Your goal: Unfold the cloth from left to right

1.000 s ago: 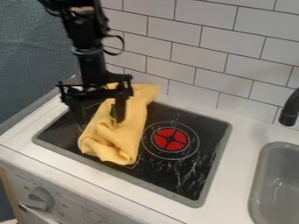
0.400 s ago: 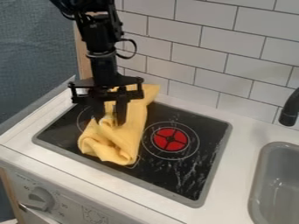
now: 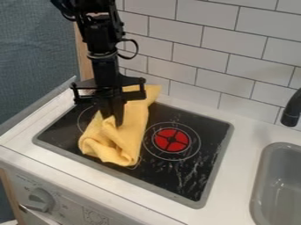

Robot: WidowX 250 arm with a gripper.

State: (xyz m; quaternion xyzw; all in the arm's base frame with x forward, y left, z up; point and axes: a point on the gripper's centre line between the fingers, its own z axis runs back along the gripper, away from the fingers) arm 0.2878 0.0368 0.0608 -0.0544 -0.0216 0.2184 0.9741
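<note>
The black gripper (image 3: 112, 117) is at the upper left part of the stove, shut on a raised fold of the yellow cloth. The yellow cloth (image 3: 134, 127) lies bunched in a long strip over the left half of the black cooktop, from the back edge down toward the front. Its lower end is crumpled into loose folds, and the arm hides part of its upper left side.
Right of the cloth is a red burner disc (image 3: 171, 140) on the cooktop (image 3: 194, 176). A grey sink (image 3: 279, 184) and a black faucet (image 3: 290, 112) are at the right. White tiles (image 3: 217, 48) rise behind, and a knob (image 3: 40, 200) is on the front panel.
The gripper has moved right from the cloth's left side, and its fingers have come together on the fold. The rest of the cloth lies much as before.
</note>
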